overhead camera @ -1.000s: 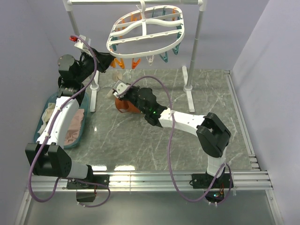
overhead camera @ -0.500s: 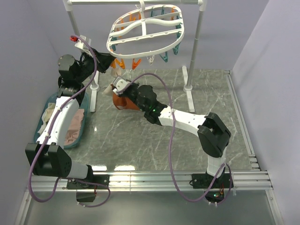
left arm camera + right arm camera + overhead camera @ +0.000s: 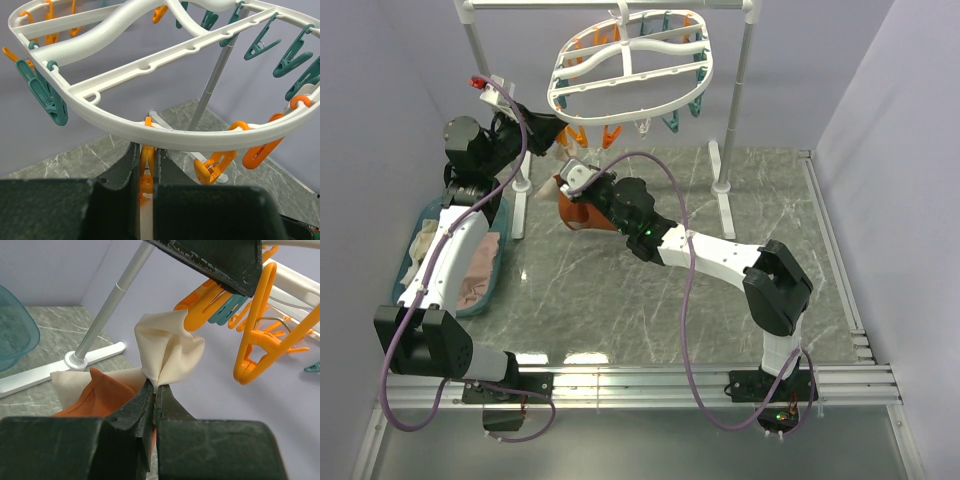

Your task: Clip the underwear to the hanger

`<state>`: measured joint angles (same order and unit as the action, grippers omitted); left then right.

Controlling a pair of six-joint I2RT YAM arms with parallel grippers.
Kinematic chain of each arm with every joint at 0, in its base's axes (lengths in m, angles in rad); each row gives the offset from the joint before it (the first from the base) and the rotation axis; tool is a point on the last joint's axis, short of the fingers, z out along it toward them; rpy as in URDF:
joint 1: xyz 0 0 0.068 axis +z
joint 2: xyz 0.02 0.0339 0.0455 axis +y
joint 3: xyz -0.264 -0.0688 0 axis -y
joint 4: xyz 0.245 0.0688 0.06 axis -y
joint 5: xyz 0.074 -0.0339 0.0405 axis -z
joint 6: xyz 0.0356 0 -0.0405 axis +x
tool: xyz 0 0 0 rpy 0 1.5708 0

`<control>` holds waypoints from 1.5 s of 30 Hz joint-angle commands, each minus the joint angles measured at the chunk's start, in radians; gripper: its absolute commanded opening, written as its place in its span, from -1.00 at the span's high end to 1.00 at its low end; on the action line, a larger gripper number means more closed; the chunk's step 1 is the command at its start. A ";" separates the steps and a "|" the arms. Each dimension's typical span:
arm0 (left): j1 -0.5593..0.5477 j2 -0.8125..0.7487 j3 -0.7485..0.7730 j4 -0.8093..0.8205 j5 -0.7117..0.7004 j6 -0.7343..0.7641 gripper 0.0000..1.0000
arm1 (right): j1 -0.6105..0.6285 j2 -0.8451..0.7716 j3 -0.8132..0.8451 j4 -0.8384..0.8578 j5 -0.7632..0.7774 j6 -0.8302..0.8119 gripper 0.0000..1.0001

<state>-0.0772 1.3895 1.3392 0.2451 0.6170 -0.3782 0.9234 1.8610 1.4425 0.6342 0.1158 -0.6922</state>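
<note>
The white oval hanger (image 3: 630, 65) hangs from the rack at the back, with orange and teal clothespins along its rim (image 3: 165, 134). My left gripper (image 3: 146, 150) is shut on one orange clothespin (image 3: 146, 165) just under the rim's near-left edge. My right gripper (image 3: 155, 387) is shut on the beige waistband of the underwear (image 3: 167, 347). The rust-orange body (image 3: 582, 212) droops below it, off the table. The bunched waistband sits just below the left gripper's fingers (image 3: 215, 260) and left of another orange clothespin (image 3: 257, 335).
The white rack's poles (image 3: 740, 90) and flat feet (image 3: 722, 200) stand on the marble table behind the arms. A teal basket (image 3: 430, 235) of pale clothes sits at the left under the left arm. Purple walls close in both sides.
My right gripper has lifted the underwear up and back-left, closer to the left gripper's clothespin. The left arm has held still.
</note>
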 commanded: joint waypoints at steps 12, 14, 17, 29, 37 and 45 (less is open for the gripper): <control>-0.003 0.002 0.018 -0.006 0.018 -0.002 0.99 | -0.001 -0.010 0.027 0.018 -0.011 0.002 1.00; -0.003 0.003 0.021 -0.004 0.017 -0.004 0.99 | -0.001 -0.010 0.026 0.013 -0.015 0.000 1.00; -0.003 0.006 0.026 -0.006 0.020 -0.005 0.99 | -0.001 -0.008 0.018 0.007 -0.021 -0.001 1.00; -0.003 0.005 0.021 -0.003 0.021 0.001 0.99 | -0.004 -0.005 0.009 -0.014 -0.039 -0.003 1.00; -0.003 0.003 0.008 -0.017 0.026 0.021 0.99 | -0.008 -0.010 0.039 -0.025 -0.038 0.006 1.00; -0.003 -0.003 0.003 -0.043 0.039 0.065 0.99 | -0.005 -0.020 0.044 -0.030 -0.042 0.006 1.00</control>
<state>-0.0772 1.3903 1.3392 0.2359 0.6357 -0.3393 0.9203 1.8610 1.4521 0.5751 0.0837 -0.6899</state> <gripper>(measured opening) 0.094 0.029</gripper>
